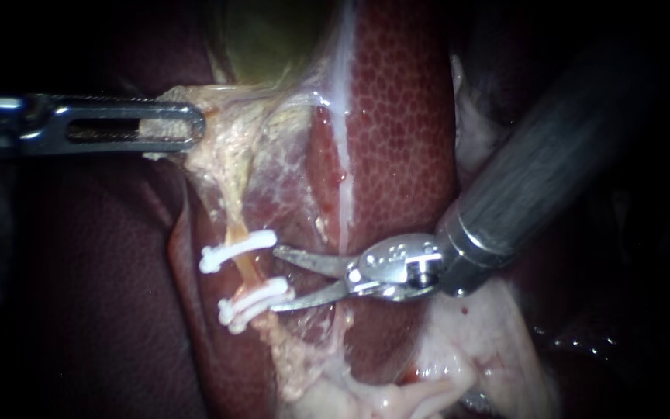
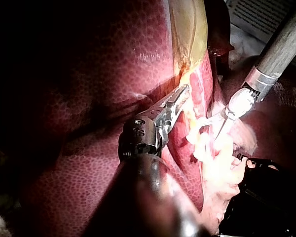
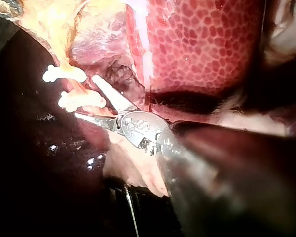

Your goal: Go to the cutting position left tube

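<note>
One tube (image 1: 246, 270) runs near-vertical between clips (image 1: 238, 250) — right tool (image 1: 275, 279) apart beside it, left tool (image 1: 194, 128) seemingly clamping tissue (image 1: 230, 151).

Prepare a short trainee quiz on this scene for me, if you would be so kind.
1. Fill in: the left instrument grips pale ____ near the gallbladder.
2. True or false: the blades of the right instrument are shut.
3. The white clips sit on: A the tube; B the gallbladder; C the left instrument.
Key: 1 tissue; 2 false; 3 A.
</note>
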